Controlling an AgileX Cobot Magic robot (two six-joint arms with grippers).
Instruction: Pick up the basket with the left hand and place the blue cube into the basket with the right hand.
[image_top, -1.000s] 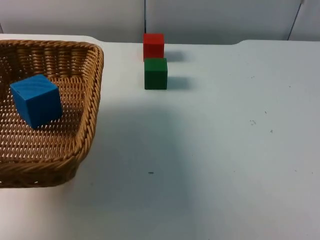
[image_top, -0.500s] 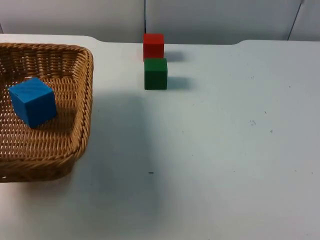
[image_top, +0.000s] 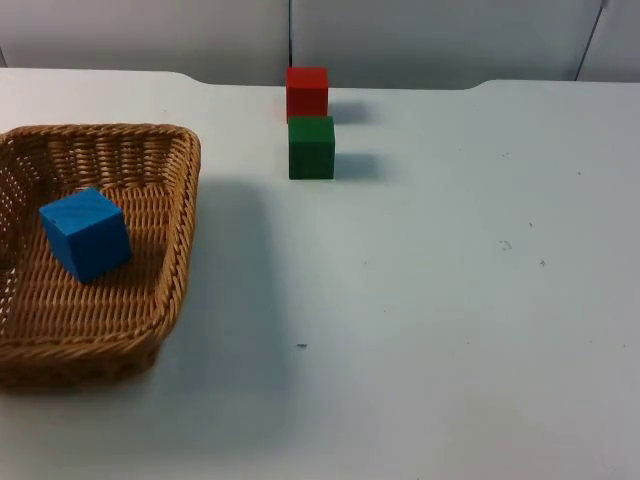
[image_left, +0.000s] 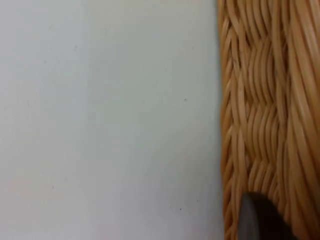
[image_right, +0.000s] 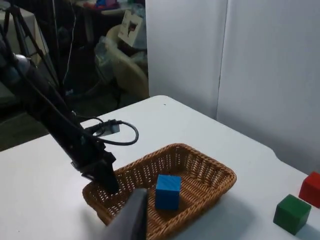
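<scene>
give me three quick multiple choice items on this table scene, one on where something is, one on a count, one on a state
1. Where is the blue cube?
A. in the basket
B. beside the green cube
C. on the red cube

2. How many cubes are there in all?
A. two
B. three
C. five

3. What is the left gripper doing?
A. resting by the red cube
B. gripping the basket's rim
C. carrying the green cube

Answers:
1 A: the blue cube lies on the basket floor.
2 B: blue, green cube and red cube.
3 B: the left gripper clasps the wicker rim.
</scene>
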